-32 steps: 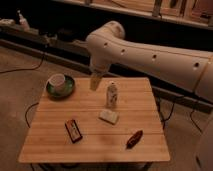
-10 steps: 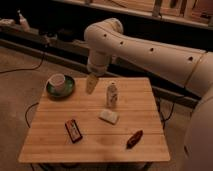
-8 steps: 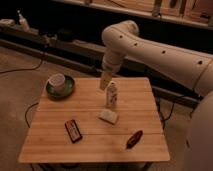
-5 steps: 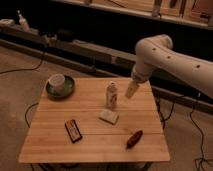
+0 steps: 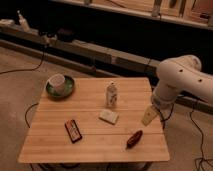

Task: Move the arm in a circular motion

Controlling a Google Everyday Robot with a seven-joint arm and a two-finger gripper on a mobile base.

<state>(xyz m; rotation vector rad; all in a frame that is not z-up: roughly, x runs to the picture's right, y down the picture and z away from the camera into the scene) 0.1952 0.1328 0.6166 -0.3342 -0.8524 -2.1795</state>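
The thick white arm (image 5: 181, 80) comes in from the right edge and bends down over the right side of the wooden table (image 5: 55, 145). Its small tan gripper (image 5: 148, 116) hangs well above the table's right edge, right of the white sponge-like block (image 5: 109, 116) and above the dark red-brown object (image 5: 134, 139). It holds nothing that I can see.
A small white bottle (image 5: 112, 94) stands at the table's middle. A white cup on a green plate (image 5: 60, 85) sits at the back left. A dark snack bar (image 5: 73, 131) lies front left. Cables run on the floor; a dark low shelf lies behind.
The arm has swept from over the table's back left, past the bottle, to the right side, and the tan gripper has dropped lower toward the right edge.
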